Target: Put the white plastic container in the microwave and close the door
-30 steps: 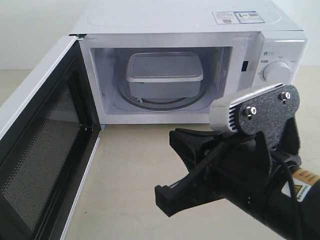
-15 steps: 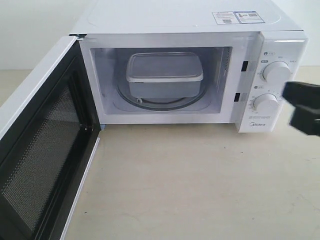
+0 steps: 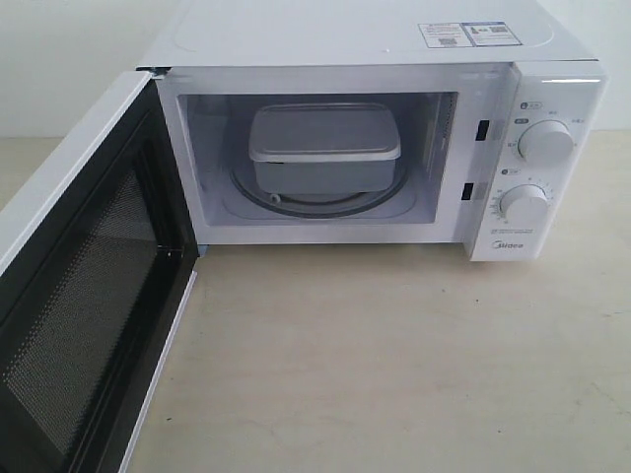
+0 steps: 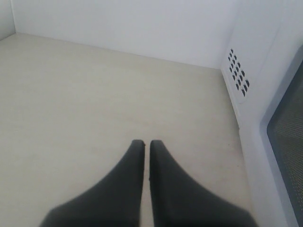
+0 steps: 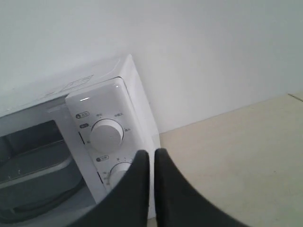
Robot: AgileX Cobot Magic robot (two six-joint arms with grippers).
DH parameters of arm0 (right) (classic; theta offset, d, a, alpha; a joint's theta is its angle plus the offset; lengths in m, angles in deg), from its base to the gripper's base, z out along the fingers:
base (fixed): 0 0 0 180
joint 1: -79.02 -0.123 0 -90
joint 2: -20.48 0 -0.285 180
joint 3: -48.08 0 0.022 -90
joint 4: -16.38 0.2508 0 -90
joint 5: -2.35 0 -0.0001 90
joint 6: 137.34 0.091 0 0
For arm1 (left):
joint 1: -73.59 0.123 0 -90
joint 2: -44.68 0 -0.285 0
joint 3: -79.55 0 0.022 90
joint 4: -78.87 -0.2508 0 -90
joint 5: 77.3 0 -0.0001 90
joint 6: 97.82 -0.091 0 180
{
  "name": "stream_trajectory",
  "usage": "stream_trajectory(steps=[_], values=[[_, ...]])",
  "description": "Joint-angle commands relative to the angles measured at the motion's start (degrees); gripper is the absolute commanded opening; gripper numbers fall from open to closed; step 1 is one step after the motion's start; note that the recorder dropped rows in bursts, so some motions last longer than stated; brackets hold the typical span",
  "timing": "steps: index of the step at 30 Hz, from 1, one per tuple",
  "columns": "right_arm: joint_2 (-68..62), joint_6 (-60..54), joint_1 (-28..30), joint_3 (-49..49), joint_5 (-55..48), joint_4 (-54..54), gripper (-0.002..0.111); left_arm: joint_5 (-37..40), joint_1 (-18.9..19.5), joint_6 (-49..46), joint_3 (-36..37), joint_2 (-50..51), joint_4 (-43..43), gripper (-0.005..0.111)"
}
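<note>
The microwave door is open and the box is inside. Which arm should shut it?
Probably left. The door hangs open on the left side, and the left gripper sits beside what looks like its outer face. The right gripper is over by the knobs, away from it.

The right gripper [image 5: 152,153] had withdrawn from the exterior view altogether. A second earlier its arm filled the near right corner of the tabletop [image 3: 394,365], jaws spread wide; half a second earlier only its black tips showed at the right edge. With it gone, the lower knob [image 3: 525,204] and brand mark [image 3: 508,235] on the microwave [image 3: 325,34] (both hidden at first) stood in plain sight. Its fingers [image 5: 137,189] now sat nearly together, a thin gap between.
</note>
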Motion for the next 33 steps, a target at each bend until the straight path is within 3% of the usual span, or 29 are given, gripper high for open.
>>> stream_trajectory(steps=[1,15,25,28,33], values=[[5.15,-0.55,1.50,1.65,-0.31,-0.54,0.000,-0.19,0.18,0.20,0.19,-0.14,0.31,0.004],[9.84,-9.96,1.59,1.65,-7.64,-0.54,0.000,-0.19,0.18,0.20,0.19,-0.14,0.31,0.004],[9.84,-9.09,1.59,1.65,-16.86,-0.90,0.000,-0.19,0.18,0.20,0.19,-0.14,0.31,0.004],[9.84,-1.99,1.59,1.65,-18.88,-6.19,0.000,-0.19,0.18,0.20,0.19,-0.14,0.31,0.004],[9.84,24.26,1.59,1.65,-22.54,-29.36,0.000,-0.19,0.18,0.20,0.19,-0.14,0.31,0.004]])
